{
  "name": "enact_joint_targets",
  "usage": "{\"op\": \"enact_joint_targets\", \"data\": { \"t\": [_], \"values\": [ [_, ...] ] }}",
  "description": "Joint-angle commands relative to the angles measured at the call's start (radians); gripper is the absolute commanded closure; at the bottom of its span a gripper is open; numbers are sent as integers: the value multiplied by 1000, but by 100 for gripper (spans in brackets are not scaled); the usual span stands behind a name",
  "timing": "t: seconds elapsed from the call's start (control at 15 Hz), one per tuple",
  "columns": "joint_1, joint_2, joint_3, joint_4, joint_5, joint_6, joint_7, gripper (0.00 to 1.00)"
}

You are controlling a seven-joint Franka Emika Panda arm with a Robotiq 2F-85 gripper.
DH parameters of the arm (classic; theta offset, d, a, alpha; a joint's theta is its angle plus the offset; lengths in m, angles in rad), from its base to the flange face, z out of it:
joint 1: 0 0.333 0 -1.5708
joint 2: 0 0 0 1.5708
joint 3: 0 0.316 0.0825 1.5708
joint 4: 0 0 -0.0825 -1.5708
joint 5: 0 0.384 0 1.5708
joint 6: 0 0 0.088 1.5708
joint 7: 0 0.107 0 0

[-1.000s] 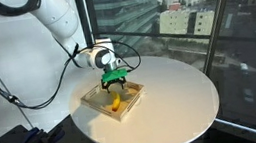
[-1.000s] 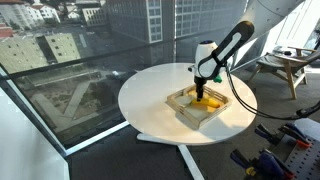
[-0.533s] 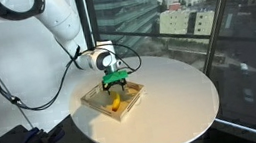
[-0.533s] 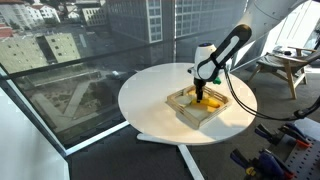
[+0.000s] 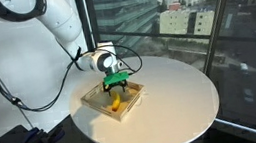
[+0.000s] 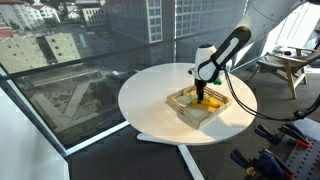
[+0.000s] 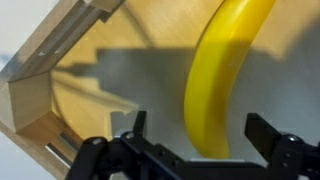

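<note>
Exterior view: my Robotiq gripper (image 5: pixel 115 80) hangs low over the shallow wooden tray (image 5: pixel 98 109) on the round white table (image 5: pixel 177 95). It has barely moved in the last second.
Exterior view: the curved yellow banana (image 6: pixel 208 104) lies in the tray, directly under the gripper (image 6: pixel 203 97), and has not shifted.
Wrist view: the fingers (image 7: pixel 138 128) are spread to either side of the banana (image 7: pixel 215 80). I see no grip.
Count: one banana, one tray, one table.

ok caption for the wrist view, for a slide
Open fingers straddle the end of a yellow banana in a wooden tray
</note>
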Motion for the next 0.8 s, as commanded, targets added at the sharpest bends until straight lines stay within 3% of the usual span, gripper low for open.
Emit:
{"op": "enact_joint_targets", "data": {
  "t": [0.0,0.67,0.73],
  "values": [
    [0,11,-6,22,-30,-3,9,0],
    [8,20,-17,24,-46,1,15,0],
    [8,20,-17,24,-46,1,14,10]
  ]
}}
